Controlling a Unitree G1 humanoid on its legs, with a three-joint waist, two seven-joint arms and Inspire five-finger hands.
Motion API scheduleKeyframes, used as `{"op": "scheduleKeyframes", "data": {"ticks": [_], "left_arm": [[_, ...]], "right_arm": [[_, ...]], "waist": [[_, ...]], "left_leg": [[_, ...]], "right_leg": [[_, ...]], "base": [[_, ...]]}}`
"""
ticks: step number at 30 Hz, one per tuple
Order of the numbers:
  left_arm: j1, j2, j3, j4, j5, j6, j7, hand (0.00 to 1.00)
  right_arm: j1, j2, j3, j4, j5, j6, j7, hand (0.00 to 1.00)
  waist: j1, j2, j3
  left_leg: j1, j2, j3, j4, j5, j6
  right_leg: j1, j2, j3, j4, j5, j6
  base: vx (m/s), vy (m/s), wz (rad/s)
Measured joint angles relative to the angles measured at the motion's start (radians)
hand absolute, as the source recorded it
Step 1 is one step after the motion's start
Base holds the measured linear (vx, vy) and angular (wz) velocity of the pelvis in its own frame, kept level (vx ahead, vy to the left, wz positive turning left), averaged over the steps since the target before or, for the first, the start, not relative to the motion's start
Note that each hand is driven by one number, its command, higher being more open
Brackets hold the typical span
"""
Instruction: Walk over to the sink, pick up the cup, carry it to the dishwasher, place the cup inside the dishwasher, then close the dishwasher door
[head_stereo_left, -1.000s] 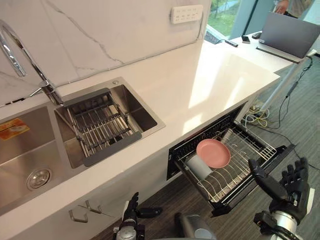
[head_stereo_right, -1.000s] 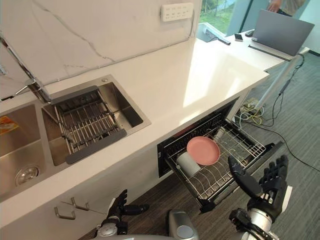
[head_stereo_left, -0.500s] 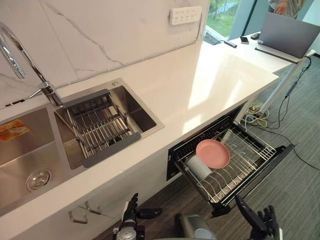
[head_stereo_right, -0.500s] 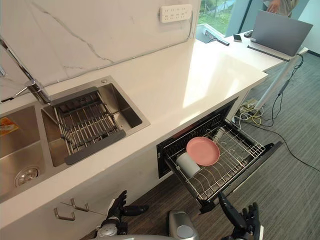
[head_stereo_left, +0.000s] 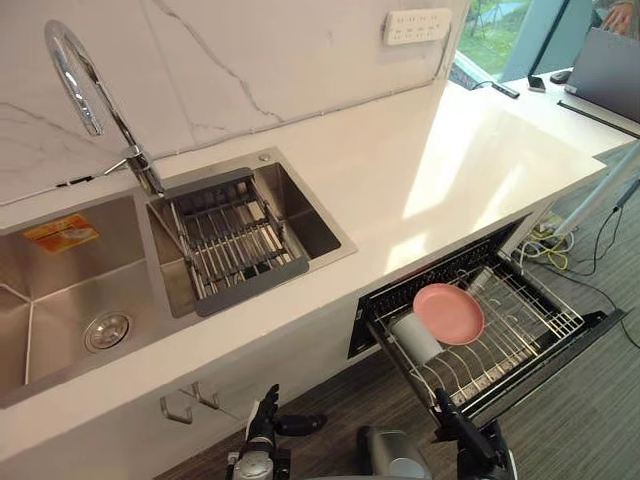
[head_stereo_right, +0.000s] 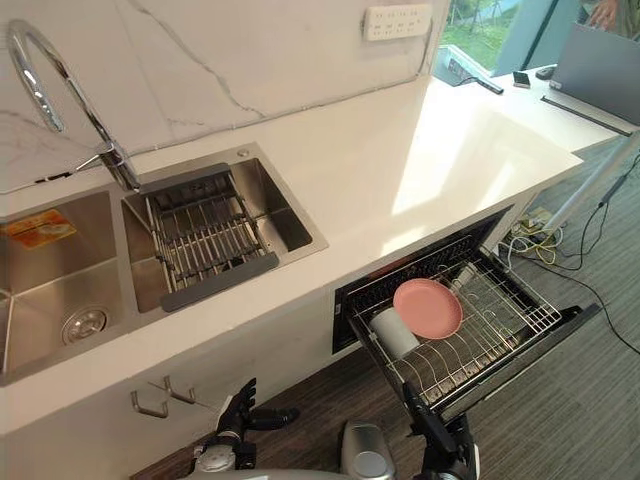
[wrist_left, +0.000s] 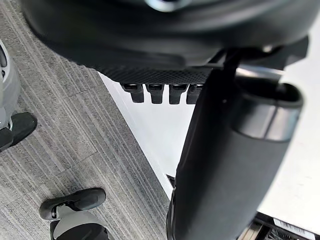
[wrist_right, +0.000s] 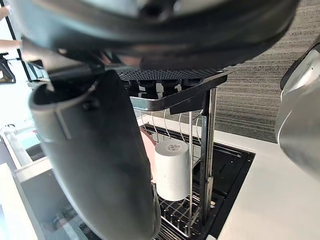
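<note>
A white cup (head_stereo_left: 413, 338) lies on its side in the wire rack (head_stereo_left: 520, 325) of the open dishwasher drawer, beside a pink plate (head_stereo_left: 449, 313). In the right wrist view the cup (wrist_right: 172, 170) shows past the thumb, behind the rack's front rail. My right hand (head_stereo_left: 465, 440) hangs low in front of the drawer's near corner, open and holding nothing. Below the counter front, my left hand (head_stereo_left: 265, 428) is also open and idle, with its fingers (wrist_left: 160, 92) pointing at the floor. The drawer stands pulled out under the countertop.
A double sink (head_stereo_left: 60, 290) with a tall tap (head_stereo_left: 85, 85) sits at the left, with a metal drain rack (head_stereo_left: 235, 245) in its right basin. The white countertop (head_stereo_left: 440, 160) runs right to a laptop (head_stereo_left: 610, 70). Cables (head_stereo_left: 560, 235) lie on the grey floor.
The camera has turned left, so more of the sink shows. My right hand has dropped from beside the drawer's front to low at its near corner. The cup and plate have not moved.
</note>
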Motion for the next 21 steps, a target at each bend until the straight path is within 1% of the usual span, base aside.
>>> {"op": "scheduleKeyframes", "data": {"ticks": [3,5,11,17,21], "left_arm": [[0.000,0.001,0.001,0.003,0.004,0.000,-0.001,1.00],[-0.001,0.002,0.000,0.004,0.014,0.000,-0.001,1.00],[-0.009,0.016,0.000,0.023,0.015,-0.002,-0.005,1.00],[-0.017,0.055,0.000,0.036,0.016,-0.004,-0.019,1.00],[-0.021,0.086,0.001,0.042,0.016,-0.005,-0.019,1.00]], "right_arm": [[0.006,-0.018,0.013,0.001,-0.011,0.000,0.000,1.00],[0.008,-0.027,0.017,0.001,-0.016,0.000,0.000,1.00],[-0.014,-0.062,0.051,0.005,-0.037,0.007,0.000,1.00],[-0.116,-0.099,0.062,0.016,-0.073,0.011,-0.004,1.00],[-0.204,-0.134,0.072,0.048,-0.076,0.012,-0.010,1.00]], "waist": [[0.000,-0.001,0.000],[-0.001,-0.001,-0.001],[0.001,-0.002,-0.003],[0.006,0.000,-0.003],[0.025,0.003,-0.002]], "left_leg": [[0.004,-0.009,-0.018,-0.029,0.020,0.000],[0.004,-0.021,-0.045,-0.066,0.047,0.001],[-0.001,-0.034,-0.101,-0.127,0.098,0.003],[-0.031,-0.039,-0.151,-0.174,0.144,0.009],[-0.065,-0.040,-0.177,-0.184,0.165,0.014]], "right_leg": [[0.007,-0.010,-0.020,-0.005,0.000,0.000],[0.010,-0.023,-0.044,-0.014,0.000,0.000],[0.019,-0.038,-0.091,-0.034,0.005,-0.002],[0.017,-0.041,-0.134,-0.083,0.036,-0.008],[0.007,-0.045,-0.160,-0.112,0.057,-0.009]], "base": [[0.00,-0.011,0.20],[-0.01,-0.032,0.34],[-0.02,-0.052,0.28],[-0.03,-0.042,0.22],[-0.01,-0.032,0.19]]}}
